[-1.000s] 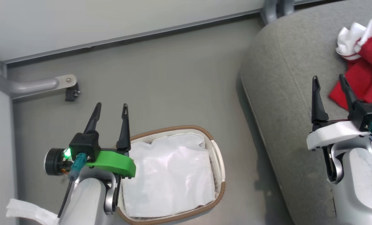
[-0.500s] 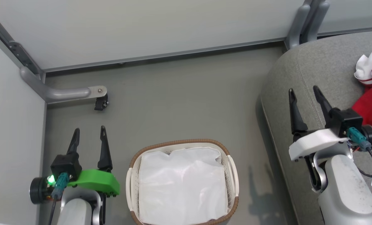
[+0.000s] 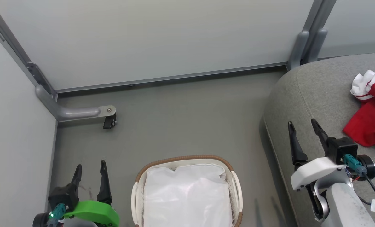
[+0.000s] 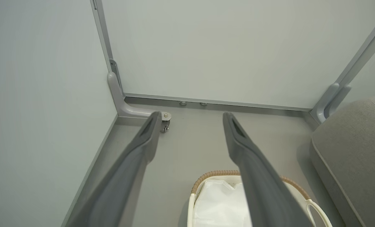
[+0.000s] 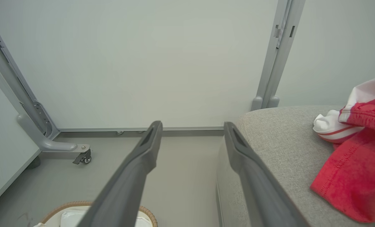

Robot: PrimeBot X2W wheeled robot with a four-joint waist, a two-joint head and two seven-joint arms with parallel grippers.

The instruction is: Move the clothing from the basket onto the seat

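Observation:
The red jersey (image 3: 368,121) with white striped trim lies crumpled on the grey couch seat (image 3: 313,94) at the right edge of the head view; it also shows as red cloth (image 5: 354,170) on the seat (image 5: 279,138) in the right wrist view. The white basket (image 3: 234,186) with its brown rim stands on the floor at bottom centre, holding only a white liner (image 3: 187,195). My right gripper (image 3: 302,124) is open over the seat's left edge, left of the jersey. My left gripper (image 3: 90,165) is open above the floor, left of the basket (image 4: 301,194).
Pale partition walls (image 3: 149,37) close off the back and left. A grey bracket foot with a small caster (image 3: 109,121) sits on the floor at the left. A grey post (image 3: 308,37) rises behind the seat. Open grey floor (image 3: 187,119) lies between basket and wall.
The head camera has tilted up and back, so the whole scene slid down the picture. Both grippers stay open and empty; the jersey rests on the seat throughout.

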